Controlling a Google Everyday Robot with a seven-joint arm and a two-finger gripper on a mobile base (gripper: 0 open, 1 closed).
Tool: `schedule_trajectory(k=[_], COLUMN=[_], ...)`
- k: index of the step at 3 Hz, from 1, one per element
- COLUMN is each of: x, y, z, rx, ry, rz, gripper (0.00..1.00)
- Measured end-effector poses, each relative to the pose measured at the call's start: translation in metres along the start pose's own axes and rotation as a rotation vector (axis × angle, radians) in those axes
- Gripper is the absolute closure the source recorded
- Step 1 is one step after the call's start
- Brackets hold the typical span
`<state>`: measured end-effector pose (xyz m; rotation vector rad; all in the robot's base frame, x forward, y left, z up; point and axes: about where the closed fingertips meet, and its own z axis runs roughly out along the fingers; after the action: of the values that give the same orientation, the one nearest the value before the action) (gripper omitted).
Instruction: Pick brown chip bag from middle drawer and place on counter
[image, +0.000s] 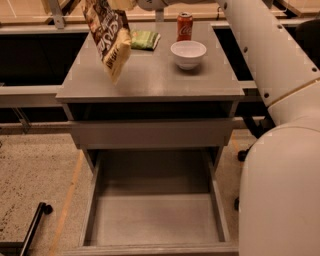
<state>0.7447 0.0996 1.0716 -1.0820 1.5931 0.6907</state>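
The brown chip bag (109, 37) hangs in the air, tilted, with its lower end just over the left part of the counter (150, 77). My gripper (121, 4) is at the very top edge of the view, opening at the bag's upper end, and mostly cut off. The middle drawer (155, 220) is pulled out below, and its grey floor is bare.
On the counter's far side lie a small green bag (145, 39), a red soda can (184, 26) and a white bowl (188, 53). My white arm (270, 60) and body (285, 190) fill the right side. The upper drawer front (150, 132) is closed. A black bar (30, 227) lies on the floor at left.
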Motion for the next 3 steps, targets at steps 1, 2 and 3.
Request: schedule_trajectory(k=[1,2,3], x=[0.0011,0.0021,0.0028], y=[0.0011,0.0019,0.0035], z=[0.0031,0.0049,0.0079], rx=[-0.004,-0.007,-0.012], ry=[0.001,0.003,0.004], rz=[0.001,0.002,0.003], gripper=[0.36,0.13,0.0])
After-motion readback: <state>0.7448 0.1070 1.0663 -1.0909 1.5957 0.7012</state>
